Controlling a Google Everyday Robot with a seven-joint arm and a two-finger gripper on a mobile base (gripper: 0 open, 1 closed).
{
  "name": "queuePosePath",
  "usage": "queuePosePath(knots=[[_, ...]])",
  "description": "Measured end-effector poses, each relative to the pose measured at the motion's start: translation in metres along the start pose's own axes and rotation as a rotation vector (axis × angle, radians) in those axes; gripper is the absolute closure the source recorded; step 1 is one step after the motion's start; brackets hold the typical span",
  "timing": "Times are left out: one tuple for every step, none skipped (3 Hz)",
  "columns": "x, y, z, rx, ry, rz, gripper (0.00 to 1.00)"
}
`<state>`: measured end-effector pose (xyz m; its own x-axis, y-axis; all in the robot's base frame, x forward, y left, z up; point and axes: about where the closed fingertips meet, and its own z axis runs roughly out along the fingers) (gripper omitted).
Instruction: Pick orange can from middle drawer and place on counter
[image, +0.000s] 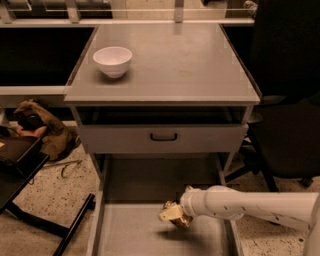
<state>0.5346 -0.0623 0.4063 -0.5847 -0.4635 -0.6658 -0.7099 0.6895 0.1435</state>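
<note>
The middle drawer (130, 231) is pulled out at the bottom of the camera view, its grey floor bare but for the can. My gripper (173, 214) reaches in from the right on a white arm and hangs a little above the drawer floor. It is open over the orange can (182, 221), a small orange-brown and gold can that shows partly between the pale fingers (169, 213). A shadow lies on the floor below it. The counter (175, 65) is the grey cabinet top above.
A white bowl (113, 60) stands at the counter's left. The upper drawer front with a black handle (163, 136) is shut above the open drawer. A dark chair (287, 140) stands to the right. A brown bag (42, 127) and a black stand (22, 160) are at left.
</note>
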Motion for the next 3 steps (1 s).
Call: queuePosePath(knots=[[0.017,-0.007,-0.011,0.029,-0.004,0.024,0.00],[0.039,0.005,-0.014,0.009,0.009,0.036,0.00],[0.061,0.023,-0.008,-0.027,0.045,0.042,0.00]])
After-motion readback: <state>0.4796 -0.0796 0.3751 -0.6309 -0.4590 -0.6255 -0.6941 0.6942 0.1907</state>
